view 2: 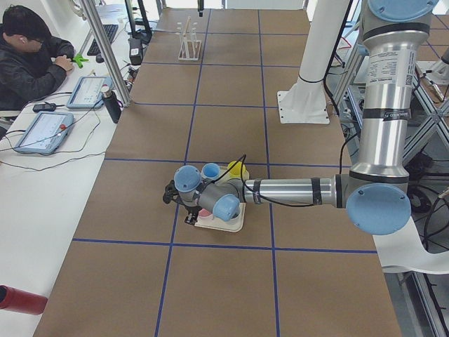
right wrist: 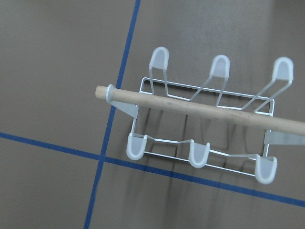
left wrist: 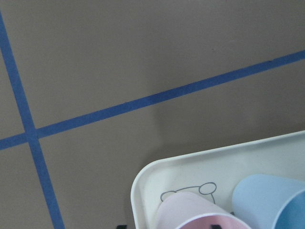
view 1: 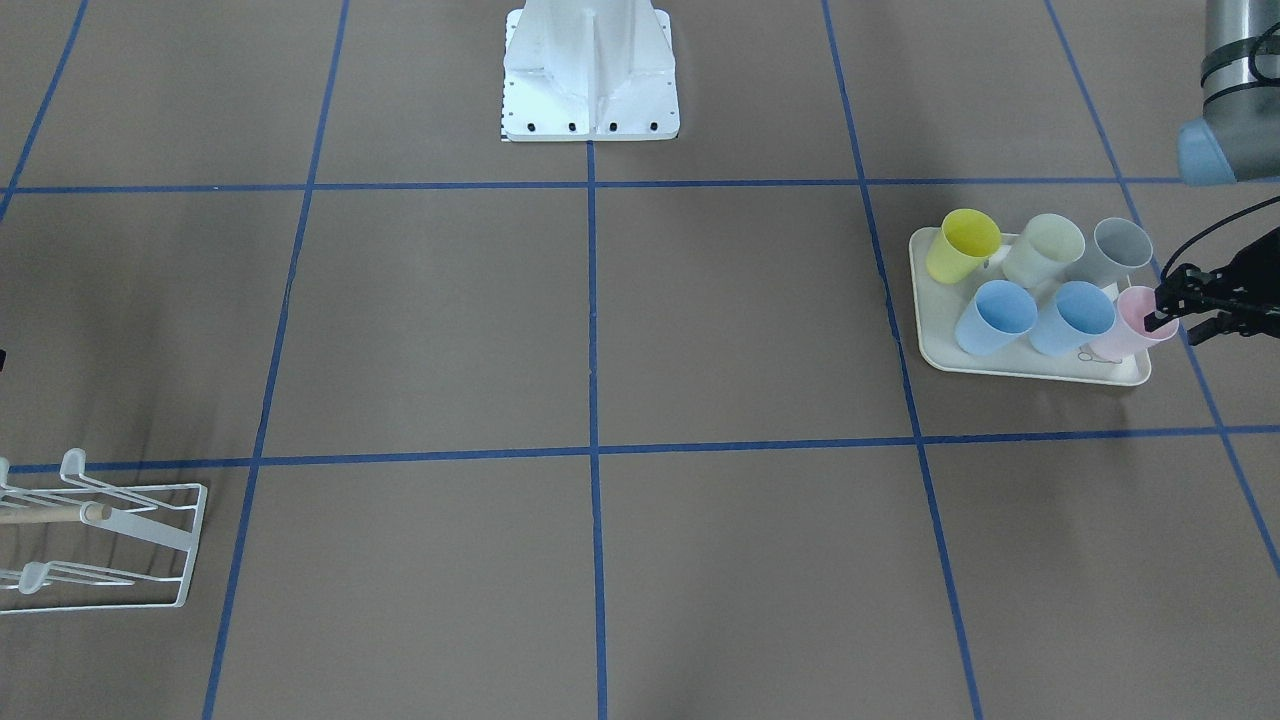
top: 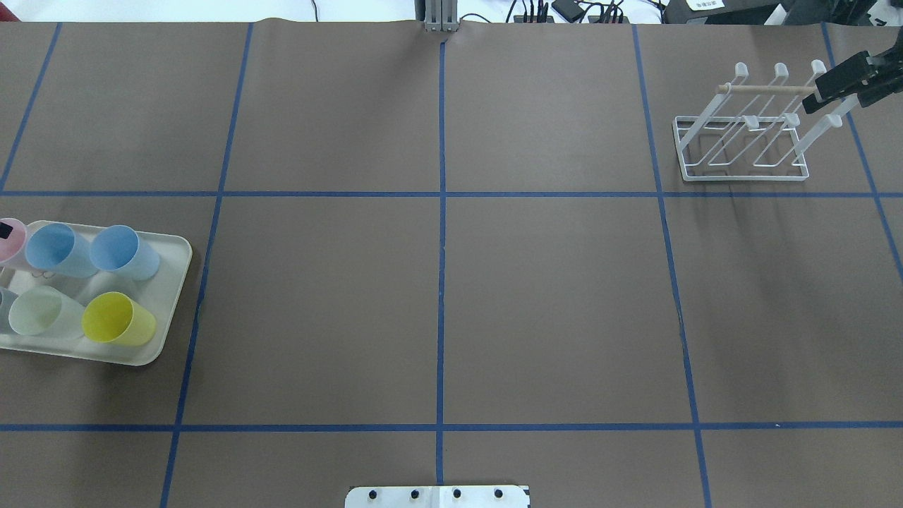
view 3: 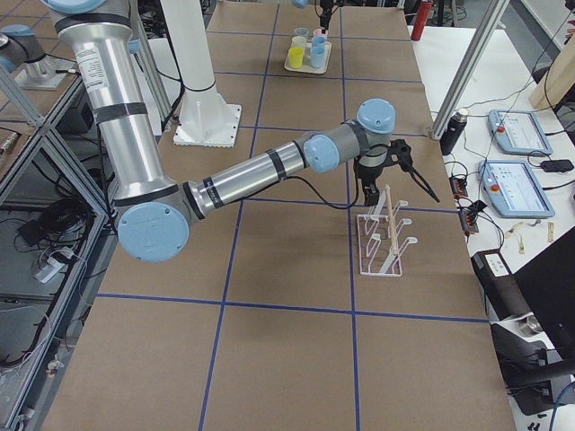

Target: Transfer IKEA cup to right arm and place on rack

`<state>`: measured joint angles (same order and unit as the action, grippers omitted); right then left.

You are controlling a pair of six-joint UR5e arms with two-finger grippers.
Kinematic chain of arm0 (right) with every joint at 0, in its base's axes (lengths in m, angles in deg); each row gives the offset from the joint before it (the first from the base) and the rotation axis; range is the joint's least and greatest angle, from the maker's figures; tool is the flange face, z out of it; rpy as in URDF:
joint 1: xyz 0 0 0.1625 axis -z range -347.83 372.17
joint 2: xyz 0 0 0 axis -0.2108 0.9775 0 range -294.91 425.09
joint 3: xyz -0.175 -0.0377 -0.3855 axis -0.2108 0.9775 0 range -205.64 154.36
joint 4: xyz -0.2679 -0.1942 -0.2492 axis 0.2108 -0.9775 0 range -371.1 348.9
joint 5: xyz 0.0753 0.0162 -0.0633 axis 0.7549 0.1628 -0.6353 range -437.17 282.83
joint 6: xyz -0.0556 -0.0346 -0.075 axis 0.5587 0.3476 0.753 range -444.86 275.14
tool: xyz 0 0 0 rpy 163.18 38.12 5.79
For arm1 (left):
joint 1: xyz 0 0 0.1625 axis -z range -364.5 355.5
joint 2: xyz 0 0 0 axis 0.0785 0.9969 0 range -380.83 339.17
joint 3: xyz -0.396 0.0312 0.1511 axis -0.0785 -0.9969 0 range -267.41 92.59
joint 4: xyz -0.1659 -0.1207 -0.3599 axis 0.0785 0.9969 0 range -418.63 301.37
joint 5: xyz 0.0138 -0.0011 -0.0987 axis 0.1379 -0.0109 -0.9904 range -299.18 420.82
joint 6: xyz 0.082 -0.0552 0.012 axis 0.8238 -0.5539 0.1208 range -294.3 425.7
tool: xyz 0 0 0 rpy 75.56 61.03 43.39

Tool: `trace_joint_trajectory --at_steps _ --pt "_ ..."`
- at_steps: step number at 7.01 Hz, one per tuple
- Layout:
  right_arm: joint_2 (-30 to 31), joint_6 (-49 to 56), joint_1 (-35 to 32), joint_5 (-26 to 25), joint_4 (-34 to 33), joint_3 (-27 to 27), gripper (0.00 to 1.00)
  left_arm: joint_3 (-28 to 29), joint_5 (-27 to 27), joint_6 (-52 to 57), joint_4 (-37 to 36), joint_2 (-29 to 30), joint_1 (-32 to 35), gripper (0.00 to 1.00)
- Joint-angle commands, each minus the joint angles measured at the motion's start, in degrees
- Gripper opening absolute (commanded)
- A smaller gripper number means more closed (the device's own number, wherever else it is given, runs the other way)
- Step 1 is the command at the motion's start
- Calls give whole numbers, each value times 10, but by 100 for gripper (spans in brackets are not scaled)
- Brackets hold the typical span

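We saw the left arm stretched out low and level, with its gripper (view 1: 1172, 322) down at the tray (view 1: 1030, 372), at 9 o'clock on the table from overhead. The fingers were spread, one inside the pink cup (view 1: 1128, 335) and one outside, not squeezing it. The cup sat on the tray's 10 o'clock corner. The right gripper (top: 813, 97) hung over the rack (right wrist: 205, 110) at 2 o'clock, jaws apart, holding nothing.
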<state>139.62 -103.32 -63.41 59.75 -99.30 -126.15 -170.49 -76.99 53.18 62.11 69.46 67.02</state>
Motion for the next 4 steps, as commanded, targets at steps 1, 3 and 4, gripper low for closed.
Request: trace_joint_trajectory --at_steps 1,3,4 --pt "-24 -46 12 2 1 -2 100 -2 0 12 -1 -9 -1 64" --pt "-41 -95 31 0 1 -17 100 -6 -1 12 -1 -17 -6 59" --pt "-52 -112 40 -2 3 -16 100 -9 -1 12 -1 -18 -9 47"
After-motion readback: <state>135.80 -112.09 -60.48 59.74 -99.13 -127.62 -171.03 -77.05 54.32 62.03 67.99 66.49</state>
